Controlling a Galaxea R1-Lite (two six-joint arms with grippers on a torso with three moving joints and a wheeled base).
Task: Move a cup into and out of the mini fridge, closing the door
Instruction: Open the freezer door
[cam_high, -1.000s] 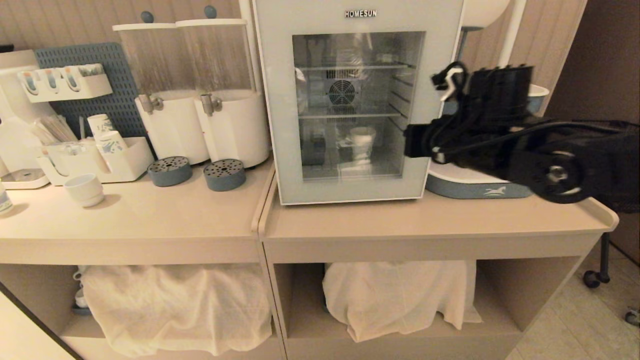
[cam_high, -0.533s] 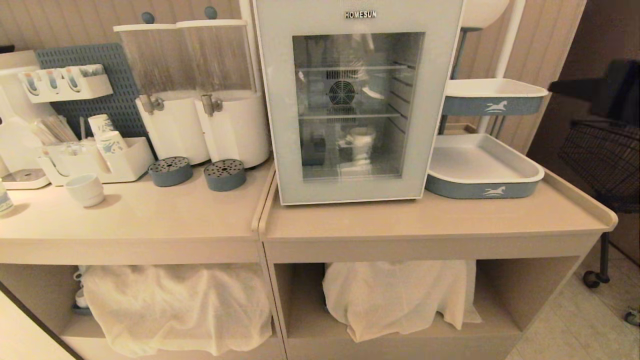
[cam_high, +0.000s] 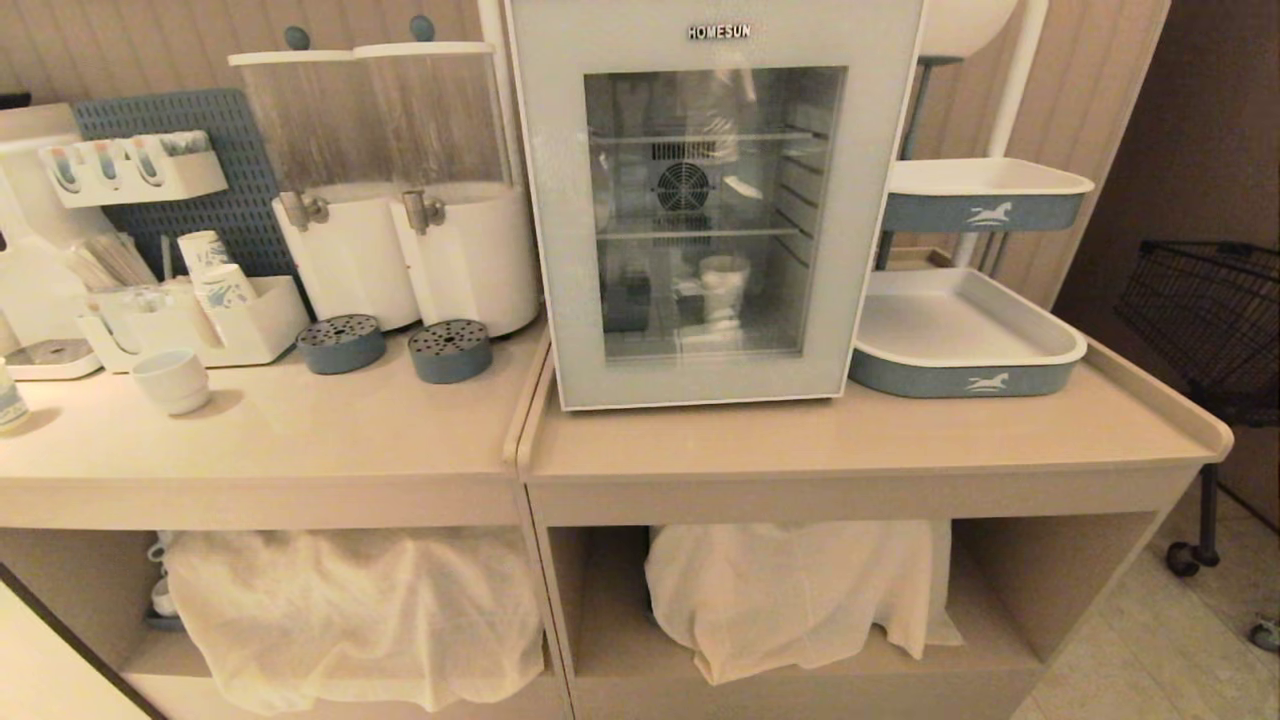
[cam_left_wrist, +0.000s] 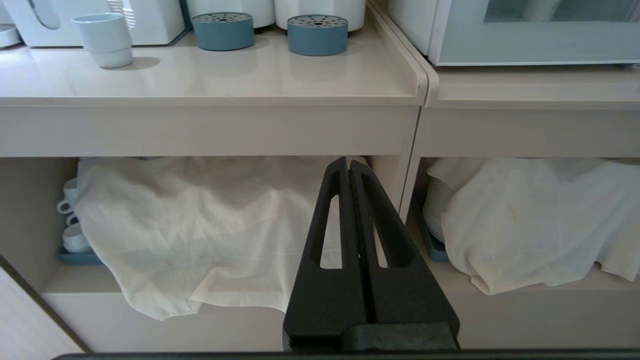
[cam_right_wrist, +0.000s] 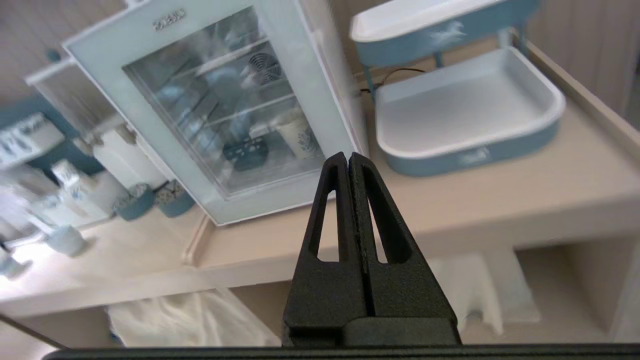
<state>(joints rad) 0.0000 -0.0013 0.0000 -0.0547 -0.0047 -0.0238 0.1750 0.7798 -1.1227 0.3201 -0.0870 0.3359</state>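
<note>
The mini fridge (cam_high: 715, 200) stood at upper centre of the head view on the counter (cam_high: 860, 440), with the door (cam_high: 560, 220) shut flush. The cup (cam_high: 724, 285) stood upright inside on the lower level, visible through the glass, right of centre. Neither arm appeared in the head view. The left gripper (cam_left_wrist: 349, 165) was fully closed and empty, in front of the cloth-covered lower shelf (cam_left_wrist: 200, 225). The right gripper (cam_right_wrist: 348, 159) was also fully closed and empty, held off the counter in front of the fridge. A blue-sided tray (cam_high: 1060, 350) sat just right of the fridge.
</note>
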